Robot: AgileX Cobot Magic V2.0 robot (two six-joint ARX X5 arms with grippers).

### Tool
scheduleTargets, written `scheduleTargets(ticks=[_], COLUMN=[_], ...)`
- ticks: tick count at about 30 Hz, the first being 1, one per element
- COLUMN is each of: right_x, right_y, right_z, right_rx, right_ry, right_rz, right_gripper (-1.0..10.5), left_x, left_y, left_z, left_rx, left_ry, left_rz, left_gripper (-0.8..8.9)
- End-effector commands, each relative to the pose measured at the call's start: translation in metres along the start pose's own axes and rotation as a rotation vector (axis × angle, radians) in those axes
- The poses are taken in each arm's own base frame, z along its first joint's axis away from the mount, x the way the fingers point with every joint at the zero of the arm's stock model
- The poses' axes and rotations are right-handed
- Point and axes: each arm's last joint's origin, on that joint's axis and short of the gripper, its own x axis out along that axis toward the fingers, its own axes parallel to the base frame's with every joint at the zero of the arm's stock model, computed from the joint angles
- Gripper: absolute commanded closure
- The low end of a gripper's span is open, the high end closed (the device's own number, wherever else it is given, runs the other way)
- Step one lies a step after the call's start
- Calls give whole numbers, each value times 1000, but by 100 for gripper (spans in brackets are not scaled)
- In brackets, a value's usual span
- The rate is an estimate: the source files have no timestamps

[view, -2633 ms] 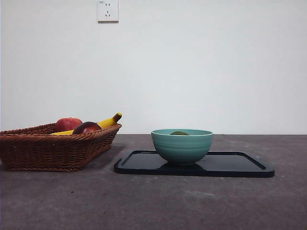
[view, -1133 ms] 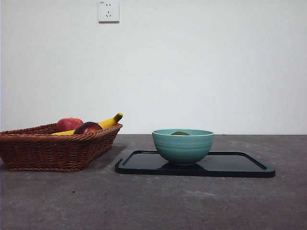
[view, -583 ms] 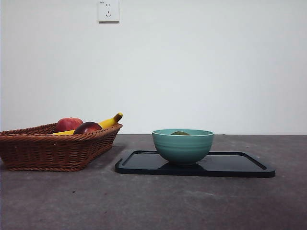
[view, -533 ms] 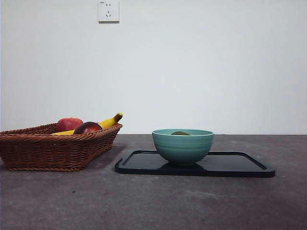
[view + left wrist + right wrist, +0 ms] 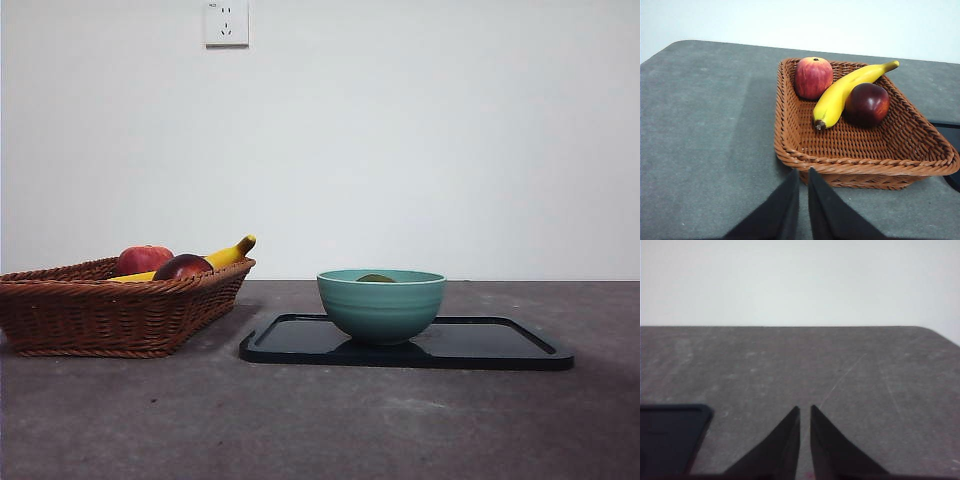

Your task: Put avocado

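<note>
On the grey surface [image 5: 320, 420], the brown woven wicker basket [image 5: 110, 310] holds a red apple [image 5: 142, 259], yellow banana [image 5: 225, 254] and dark plum. Right of it, the olive-green avocado [image 5: 376, 278] already lies inside the teal ceramic bowl [image 5: 381, 305], steadied on the black tray [image 5: 500, 345]. The left gripper [image 5: 801, 177] and right gripper [image 5: 805, 412] wait apart, jaws clenched and empty.

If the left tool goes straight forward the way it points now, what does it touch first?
Probably the near wall of the wicker basket, directly ahead of the left tool, whose jaws are nearly closed. The tool's height over the table is unclear.
</note>
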Motion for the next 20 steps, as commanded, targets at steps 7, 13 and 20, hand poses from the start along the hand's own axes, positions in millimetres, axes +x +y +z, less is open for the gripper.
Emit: scheduleTargets(ticks=[7,13,20], right_x=[4,5,4], right_y=[-3,-6,-6], right_z=[-23,-39,-38], right_rx=[-11,-10,-28], right_ry=[98,138,124], right_rz=[1,-21,-18], right_gripper=[915,916,915], left_x=[2,2,2], left_y=[1,1,1], left_z=[-7,-7,-7], left_rx=[5,5,5], left_ry=[26,26,26], left_rz=[4,4,4], left_gripper=[785,785,785])
